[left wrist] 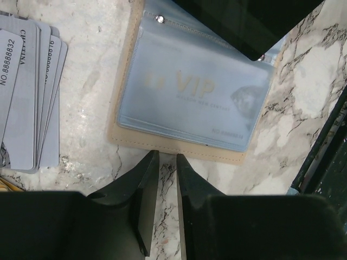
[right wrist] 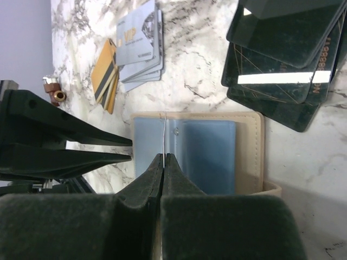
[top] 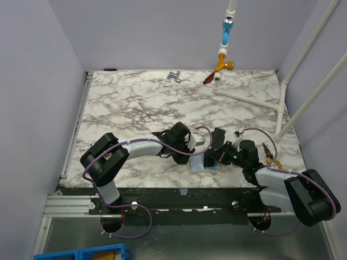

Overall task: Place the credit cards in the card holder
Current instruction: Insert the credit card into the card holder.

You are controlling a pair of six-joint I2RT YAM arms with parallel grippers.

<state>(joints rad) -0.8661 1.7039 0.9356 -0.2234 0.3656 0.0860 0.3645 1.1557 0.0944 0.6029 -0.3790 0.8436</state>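
Observation:
The card holder (top: 205, 164) lies open on the marble between both grippers. In the left wrist view its tan rim (left wrist: 217, 154) frames clear blue sleeves, one holding a pale "VIP" card (left wrist: 190, 86). My right gripper (right wrist: 164, 156) is shut on a thin card (right wrist: 164, 130) seen edge-on, upright over the holder's sleeves (right wrist: 206, 151). My left gripper (left wrist: 167, 154) is empty with jaws a little apart, just at the holder's near edge. Loose pale grey-blue cards (right wrist: 141, 43), gold-tan striped cards (right wrist: 105, 73) and dark cards (right wrist: 282, 54) lie around it.
A stack of pale cards (left wrist: 27, 92) lies behind the holder. A dark shape (left wrist: 244, 21) covers the holder's far edge. Pipe fittings (top: 174, 76), a brass valve (top: 222, 66) and white pipes (top: 249, 97) stand at the back right.

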